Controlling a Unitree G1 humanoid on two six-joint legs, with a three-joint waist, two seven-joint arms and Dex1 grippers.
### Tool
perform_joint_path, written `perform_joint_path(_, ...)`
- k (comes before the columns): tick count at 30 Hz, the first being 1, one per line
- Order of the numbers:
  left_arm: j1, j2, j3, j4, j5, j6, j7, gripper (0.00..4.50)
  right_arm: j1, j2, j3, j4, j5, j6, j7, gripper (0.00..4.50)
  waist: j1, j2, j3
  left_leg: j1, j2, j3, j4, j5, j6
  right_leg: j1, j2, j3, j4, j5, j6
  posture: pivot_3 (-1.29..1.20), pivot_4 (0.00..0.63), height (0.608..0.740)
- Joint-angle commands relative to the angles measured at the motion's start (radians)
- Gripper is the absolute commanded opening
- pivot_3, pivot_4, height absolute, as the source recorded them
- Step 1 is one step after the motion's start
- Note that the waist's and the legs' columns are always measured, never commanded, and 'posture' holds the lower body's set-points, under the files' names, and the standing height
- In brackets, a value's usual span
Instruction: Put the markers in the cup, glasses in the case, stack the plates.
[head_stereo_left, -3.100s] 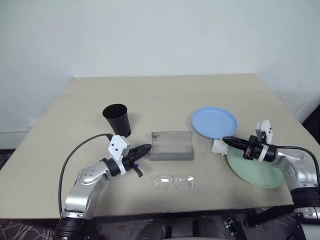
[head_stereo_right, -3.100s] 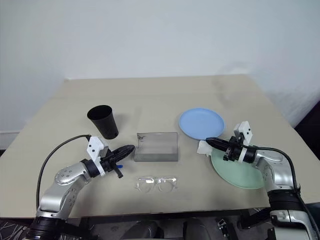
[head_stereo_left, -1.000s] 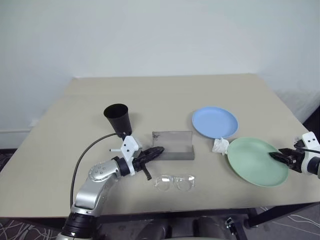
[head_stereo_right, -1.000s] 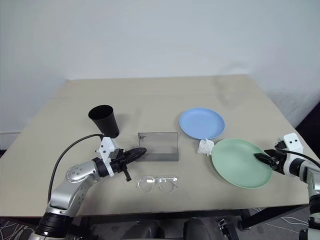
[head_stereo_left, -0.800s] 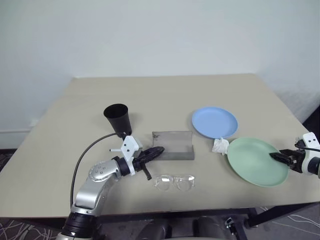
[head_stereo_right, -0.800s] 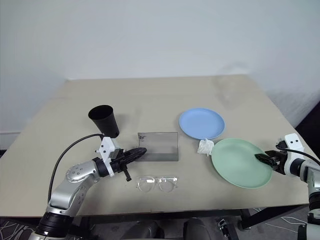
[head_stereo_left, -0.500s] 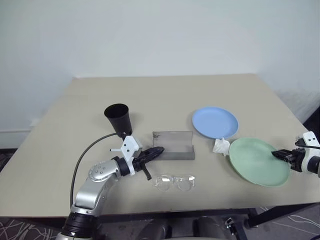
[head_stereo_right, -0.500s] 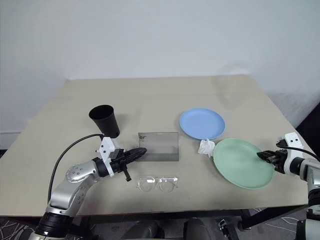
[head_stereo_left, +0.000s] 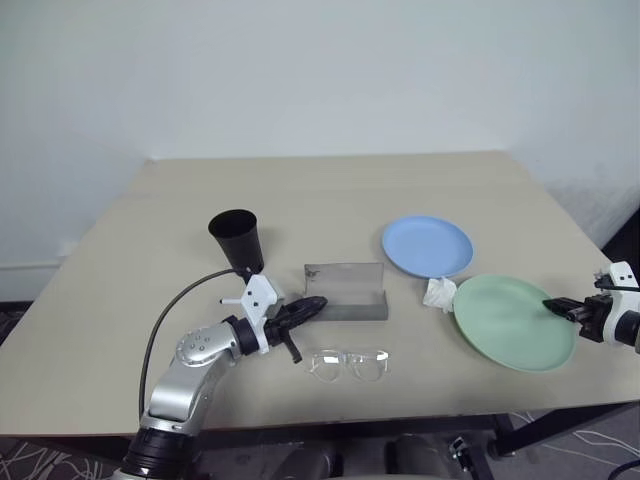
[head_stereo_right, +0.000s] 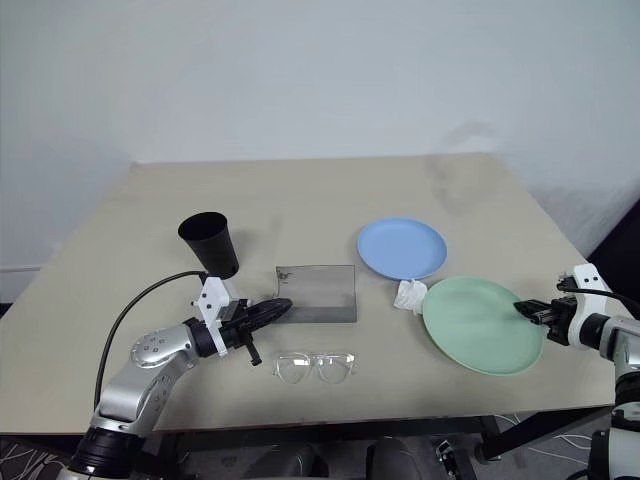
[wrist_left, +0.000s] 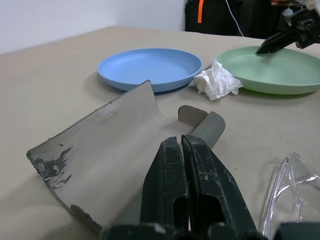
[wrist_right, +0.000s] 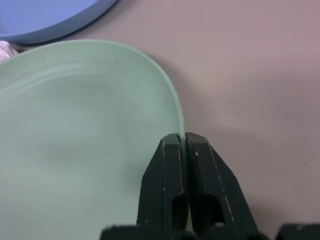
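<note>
At table's right edge, right gripper fingers, parted a second ago, now pinched on green plate rim; plate ready for lifting onto blue plate. Left gripper clenched, empty, beside case.

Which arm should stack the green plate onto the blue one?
Right. Its gripper has its jaws pinched on the green plate rim, beside the blue plate; the left gripper sits by the case.

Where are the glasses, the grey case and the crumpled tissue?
glasses (head_stereo_left: 347, 364), left eye view, bridge.
grey case (head_stereo_left: 346, 293), left eye view, raised lid.
crumpled tissue (wrist_left: 216, 82), left wrist view, middle of the wad.
</note>
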Motion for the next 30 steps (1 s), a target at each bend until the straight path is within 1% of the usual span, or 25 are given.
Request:
perform_joint_path(1,-0.017,0.001,0.005,-0.013,0.0,-0.019,-0.006,0.0,-0.027,-0.012,-0.019,-0.007,0.023,0.015,0.032,0.02,0.0,0.0,0.0,0.001,0.0,0.0,0.0,0.0,0.0,-0.001,0.0,0.0,0.0,0.0,0.0,0.0,0.0,0.74)
perform_joint_path(6,-0.029,0.0,0.003,0.002,0.002,-0.022,-0.013,0.0,-0.04,-0.001,-0.053,-0.096,0.12,0.139,0.144,0.02,0.0,0.001,0.0,0.001,0.0,0.0,-0.001,-0.001,0.001,-0.003,0.0,0.0,0.0,0.001,0.001,0.0,0.0,0.74)
perform_joint_path(8,-0.033,-0.001,0.001,0.006,0.003,-0.024,-0.016,0.0,-0.031,0.002,-0.052,-0.164,0.167,0.209,0.203,0.02,0.0,0.003,0.001,0.001,0.0,0.0,-0.001,-0.001,0.001,-0.003,0.0,0.0,0.0,0.001,0.001,0.0,0.0,0.74)
perform_joint_path(11,-0.038,-0.001,0.0,0.013,0.003,-0.026,-0.018,0.0,-0.03,0.009,-0.045,-0.226,0.195,0.26,0.226,0.02,0.001,0.003,0.002,0.0,0.0,0.0,-0.001,-0.002,0.002,-0.003,0.0,0.0,0.0,0.001,0.002,0.0,0.0,0.74)
perform_joint_path(15,-0.041,0.001,0.002,0.017,0.004,-0.028,-0.019,0.0,-0.094,0.06,-0.027,-0.26,0.17,0.242,0.137,0.02,0.0,0.004,0.002,0.0,0.0,0.0,-0.001,-0.002,0.003,-0.003,-0.001,-0.001,-0.002,0.001,0.002,0.0,0.0,0.74)
perform_joint_path(20,-0.044,0.001,0.003,0.02,0.004,-0.03,-0.017,0.0,-0.238,0.141,-0.017,-0.18,0.114,0.179,-0.039,0.02,-0.004,0.005,0.002,-0.001,0.0,0.0,-0.002,-0.002,0.003,-0.004,0.0,-0.001,-0.006,0.002,0.003,0.0,0.0,0.74)
perform_joint_path(25,-0.045,-0.007,0.004,0.015,-0.003,-0.029,-0.011,0.0,-0.364,0.191,-0.01,-0.106,0.113,0.193,-0.087,0.02,0.003,0.005,0.002,-0.004,-0.001,-0.001,-0.003,-0.003,0.004,-0.007,0.0,-0.002,-0.007,0.003,0.002,0.0,0.0,0.74)
perform_joint_path(27,-0.044,-0.008,0.003,0.016,-0.002,-0.029,-0.011,0.0,-0.417,0.21,0.001,-0.063,0.1,0.193,-0.106,0.02,0.003,0.005,0.001,-0.008,-0.001,-0.001,-0.004,-0.003,0.004,-0.012,0.0,-0.002,-0.007,0.005,0.0,0.0,0.0,0.74)
perform_joint_path(28,-0.044,-0.009,0.003,0.016,-0.002,-0.029,-0.011,0.0,-0.446,0.22,0.009,-0.035,0.089,0.191,-0.122,0.02,0.003,0.006,0.001,-0.012,-0.001,-0.001,-0.003,-0.003,0.004,-0.016,0.0,-0.002,-0.007,0.008,-0.003,0.0,0.0,0.74)
perform_joint_path(30,-0.046,-0.009,0.003,0.019,-0.002,-0.029,-0.011,0.0,-0.489,0.235,0.025,0.017,0.065,0.174,-0.15,0.02,0.001,0.006,0.0,-0.017,-0.001,-0.001,-0.004,0.0,-0.002,-0.021,0.0,-0.002,-0.008,0.011,-0.004,0.0,0.0,0.74)
